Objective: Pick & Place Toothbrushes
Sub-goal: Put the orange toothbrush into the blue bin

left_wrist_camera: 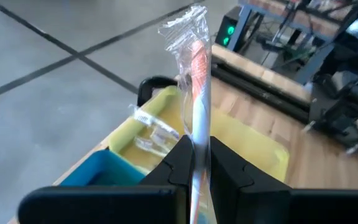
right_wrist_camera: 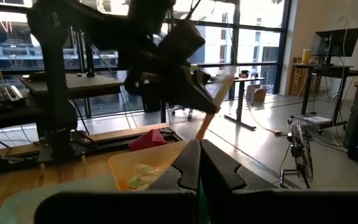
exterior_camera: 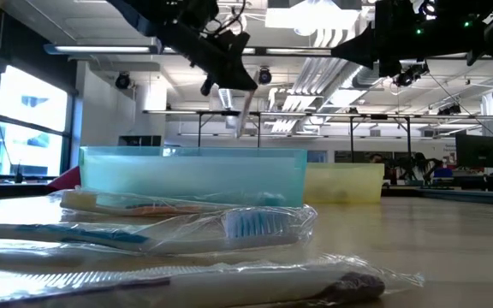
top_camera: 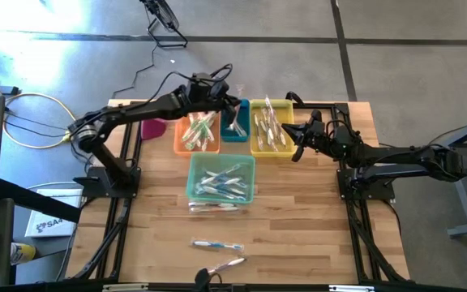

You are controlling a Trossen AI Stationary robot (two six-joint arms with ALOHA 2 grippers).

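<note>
Above table [top_camera: 298, 211], left gripper [left_wrist_camera: 199, 163] clamps wrapped toothbrush [left_wrist_camera: 197, 81]; right gripper [right_wrist_camera: 199, 163] clenched empty.

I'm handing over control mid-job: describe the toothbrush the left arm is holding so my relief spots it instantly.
Find the row of bins at the table's far edge. Above the small blue bin in the middle hangs the left gripper, jaws shut on a wrapped toothbrush. It alone is in the air, clear wrapper crinkled, with an orange accent.

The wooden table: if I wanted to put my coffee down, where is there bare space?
Bare wood lies on the wooden table right of the light green rectangular plastic bin, and left of it too. It is crowded at the far edge: orange bin, teal bin, yellow bin, both arms. Two wrapped toothbrushes lie near the front edge.
</note>
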